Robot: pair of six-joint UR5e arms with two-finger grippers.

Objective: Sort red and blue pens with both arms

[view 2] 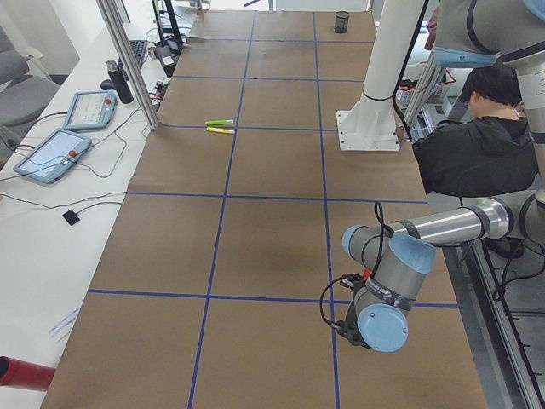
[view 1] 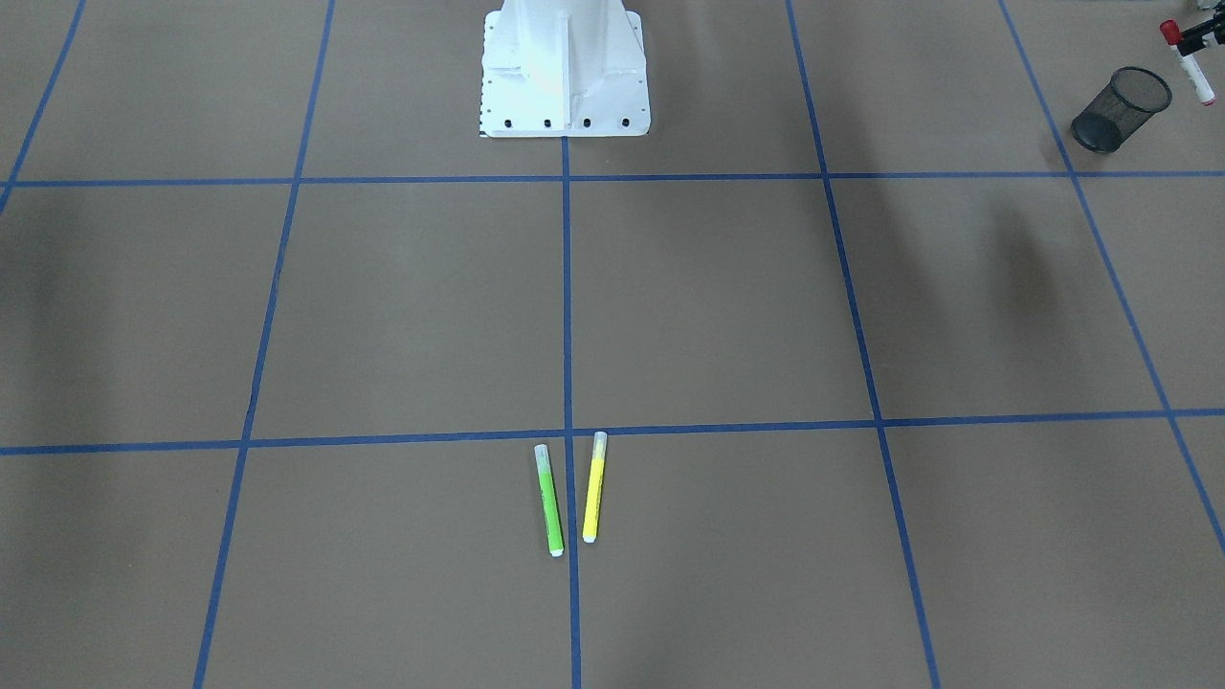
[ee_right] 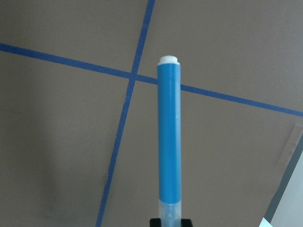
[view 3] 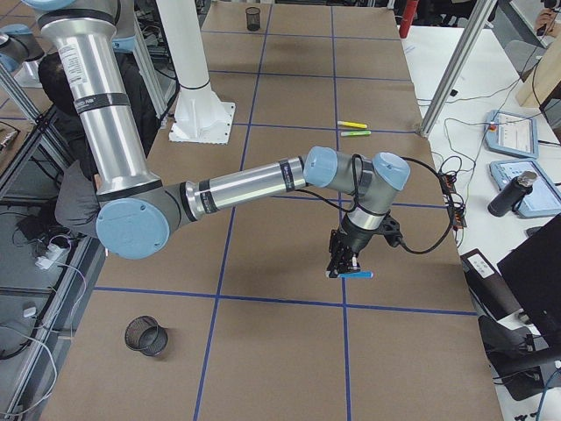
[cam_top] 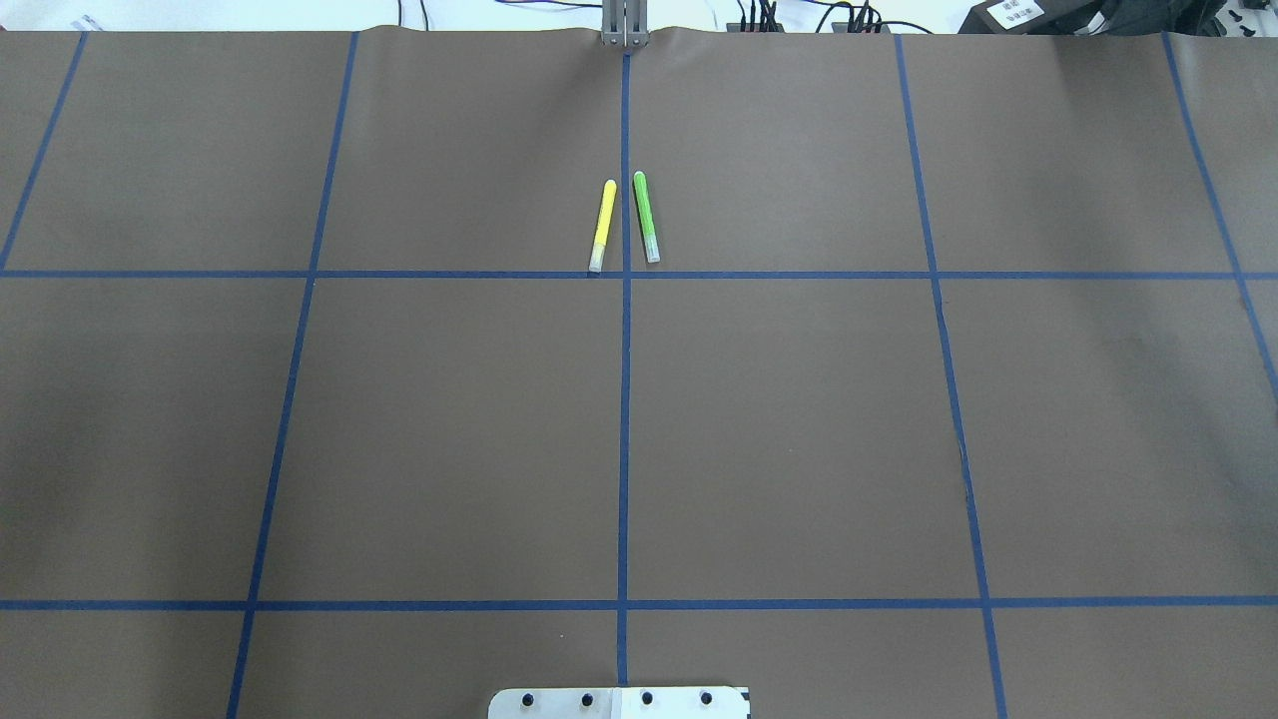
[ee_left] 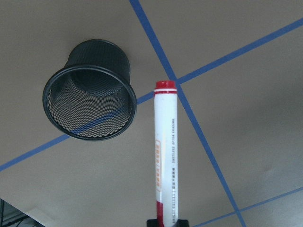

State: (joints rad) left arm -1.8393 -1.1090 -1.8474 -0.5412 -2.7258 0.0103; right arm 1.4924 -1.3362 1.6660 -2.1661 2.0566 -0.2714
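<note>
- Closest to the left wrist lens, the red pen point(ee_left: 165, 151) runs straight out from the left pincer point(ee_left: 166, 222), which pinches its red cap. The white barrel leads away to the red end at the far tip.
- That far tip hangs in the air beside the open mouth of a black mesh cup point(ee_left: 102, 59), apart from it, with the brown tabletop point(view 1: 718, 306) below.
- Seen from the front, this pen slants: cap end higher in the view, red end lower.
- The right pincer point(ee_right: 169, 222) is clamped on the pale translucent cap of the blue pen point(ee_right: 169, 137). The blue barrel points straight away, white plug at the far tip.
- From the right side view, the blue pen lies level and well above the tabletop, long axis across the table's width, free end away from the robot's side. It does not touch the surface.
- The green marker point(view 1: 549, 502) and yellow marker point(view 1: 594, 488) lie flat, nearly parallel, one on each side of a blue tape line point(view 1: 567, 287), well apart from both pincers.
</note>
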